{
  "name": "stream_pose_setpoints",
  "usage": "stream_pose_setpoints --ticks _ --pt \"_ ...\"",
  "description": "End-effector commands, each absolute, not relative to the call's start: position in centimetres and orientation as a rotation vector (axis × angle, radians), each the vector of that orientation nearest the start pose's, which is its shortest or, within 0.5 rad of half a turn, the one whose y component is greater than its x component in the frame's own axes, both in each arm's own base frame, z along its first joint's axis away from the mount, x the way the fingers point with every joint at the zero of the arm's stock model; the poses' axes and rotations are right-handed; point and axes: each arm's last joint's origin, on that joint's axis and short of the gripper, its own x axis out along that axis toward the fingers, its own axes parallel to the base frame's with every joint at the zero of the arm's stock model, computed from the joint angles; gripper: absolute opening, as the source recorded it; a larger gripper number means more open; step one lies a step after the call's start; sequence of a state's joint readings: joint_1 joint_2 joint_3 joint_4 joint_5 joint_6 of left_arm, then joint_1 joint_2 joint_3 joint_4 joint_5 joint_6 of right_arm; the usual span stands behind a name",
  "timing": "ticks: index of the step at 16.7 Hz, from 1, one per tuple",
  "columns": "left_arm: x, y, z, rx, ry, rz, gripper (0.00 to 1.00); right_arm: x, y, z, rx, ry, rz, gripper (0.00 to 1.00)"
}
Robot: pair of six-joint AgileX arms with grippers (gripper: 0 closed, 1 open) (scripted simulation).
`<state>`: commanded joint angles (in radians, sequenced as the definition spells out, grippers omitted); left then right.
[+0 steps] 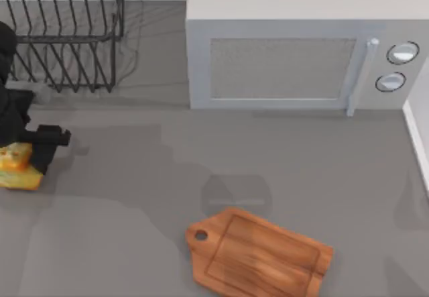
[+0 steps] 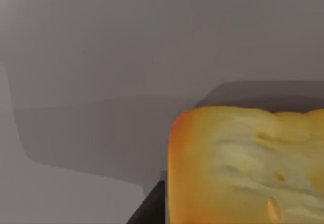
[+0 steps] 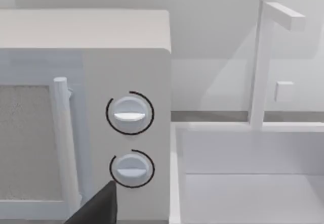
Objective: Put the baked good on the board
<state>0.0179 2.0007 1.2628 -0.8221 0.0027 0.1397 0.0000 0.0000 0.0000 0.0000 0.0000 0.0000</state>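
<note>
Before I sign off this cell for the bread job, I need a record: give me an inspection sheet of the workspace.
Surface: grey table, bare between the things.
Job's things: baked good at the far left edge; board lies flat near the front middle, nothing on it.
Clutter: wire rack back left; microwave at the back.
Grippers: left tool at the baked good; right tool's finger faces the microwave dials.
Cables: nothing seen.
Surroundings: sink beside the microwave.

Grey countertop [image 1: 134,243], white microwave [image 1: 301,42], black wire dish rack [image 1: 64,35], white sink [image 3: 248,183]
</note>
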Motion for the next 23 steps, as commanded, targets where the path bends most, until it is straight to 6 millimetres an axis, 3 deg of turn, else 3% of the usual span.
stream_pose_setpoints --ticks 6,12,17,20,23 --pt "36.0 1.0 16.0 0.085 1.611 -0.093 0.00 10.6 -0.1 16.0 0.000 0.000 0.000 1.00" --pt "35.7 0.9 21.4 0.089 1.569 -0.091 0.00 10.6 -0.1 16.0 0.000 0.000 0.000 1.00" --pt "35.7 0.9 21.4 0.090 1.569 -0.091 0.00 10.6 -0.1 16.0 0.000 0.000 0.000 1.00" --pt "36.2 -1.2 21.4 0.085 1.557 -0.084 0.00 10.6 -0.1 16.0 0.000 0.000 0.000 1.00" --pt "36.4 -6.4 21.2 0.069 1.550 -0.068 0.00 10.6 -0.1 16.0 0.000 0.000 0.000 1.00"
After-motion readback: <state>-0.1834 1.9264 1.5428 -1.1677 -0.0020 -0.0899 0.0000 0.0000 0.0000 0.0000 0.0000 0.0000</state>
